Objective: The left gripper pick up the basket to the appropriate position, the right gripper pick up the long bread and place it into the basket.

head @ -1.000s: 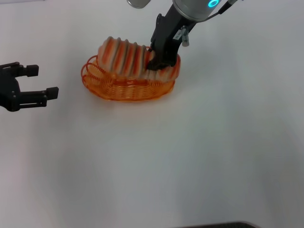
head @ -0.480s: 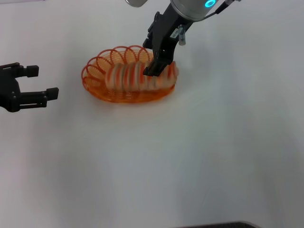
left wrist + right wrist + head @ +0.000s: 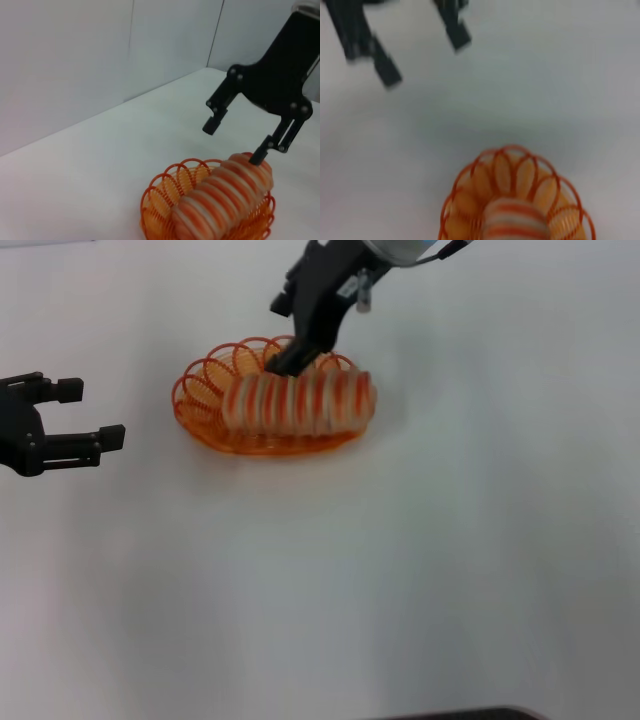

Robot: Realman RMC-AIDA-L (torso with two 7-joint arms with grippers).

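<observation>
One long bread (image 3: 298, 402) (lying lengthwise) in one basket (image 3: 205, 380).

1. Basket (image 3: 160, 210), orange wire with a looped rim, sits on the white table (image 3: 75, 200). Taken as the landmark.
2. Long bread (image 3: 220, 200) lies lengthwise inside the basket, tan-cream with orange stripes, its top standing above the rim.
3. Right gripper (image 3: 235, 142) hangs above the basket's far end, black, fingers spread apart.
4. One fingertip (image 3: 259, 156) hangs in the air above the bread, clear of it.
5. The other fingertip hangs in the air above the basket's far rim, apart from the bread.
6. Pale wall panels (image 3: 100, 55) rise beyond the basket, behind the table edge.
</observation>
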